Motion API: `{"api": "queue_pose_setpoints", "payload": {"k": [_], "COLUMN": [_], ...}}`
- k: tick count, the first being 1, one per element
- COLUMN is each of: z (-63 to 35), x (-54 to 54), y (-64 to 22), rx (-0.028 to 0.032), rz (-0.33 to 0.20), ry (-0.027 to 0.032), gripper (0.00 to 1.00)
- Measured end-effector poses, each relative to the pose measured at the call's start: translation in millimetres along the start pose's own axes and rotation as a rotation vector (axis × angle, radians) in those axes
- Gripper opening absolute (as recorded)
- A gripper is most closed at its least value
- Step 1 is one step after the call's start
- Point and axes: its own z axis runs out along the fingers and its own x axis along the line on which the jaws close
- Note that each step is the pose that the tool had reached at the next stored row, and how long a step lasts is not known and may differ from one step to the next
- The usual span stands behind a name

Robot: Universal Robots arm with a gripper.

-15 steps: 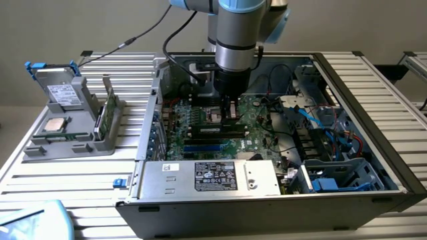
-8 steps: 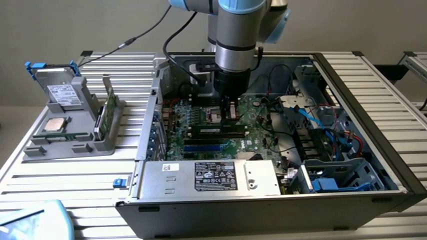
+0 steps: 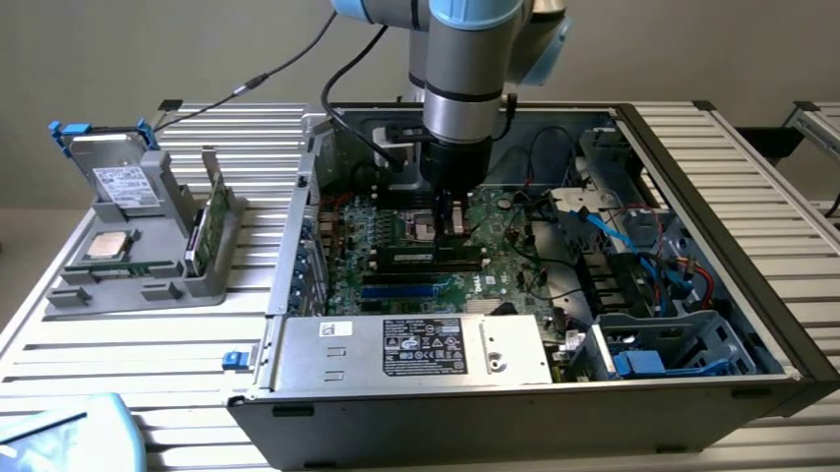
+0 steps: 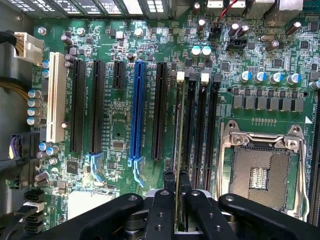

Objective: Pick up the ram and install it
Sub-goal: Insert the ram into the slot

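In the wrist view the ram (image 4: 178, 125) shows edge-on as a thin green strip running out from between my fingertips. My gripper (image 4: 176, 175) is shut on the ram and holds it directly over the black memory slots (image 4: 202, 125) of the green motherboard (image 4: 115, 125), lined up along them. I cannot tell whether its lower edge touches a slot. In the exterior view my gripper (image 3: 453, 224) points straight down inside the open computer case (image 3: 774, 324), just above the board's middle.
The open processor socket (image 4: 260, 170) lies right beside the memory slots. A silver power supply (image 3: 420, 349) and cables fill the case's near side. On the exterior view's left, a grey holder (image 3: 132, 275) carries a drive, a square chip and an upright green board (image 3: 210, 221).
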Motion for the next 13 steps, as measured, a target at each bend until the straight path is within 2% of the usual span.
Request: {"api": "queue_pose_setpoints", "payload": {"k": [13], "z": [1.3], "x": [-1.0], "y": [-0.1], "rx": [0.0], "rz": [0.0], "ry": [0.0001], "gripper": [0.14]}}
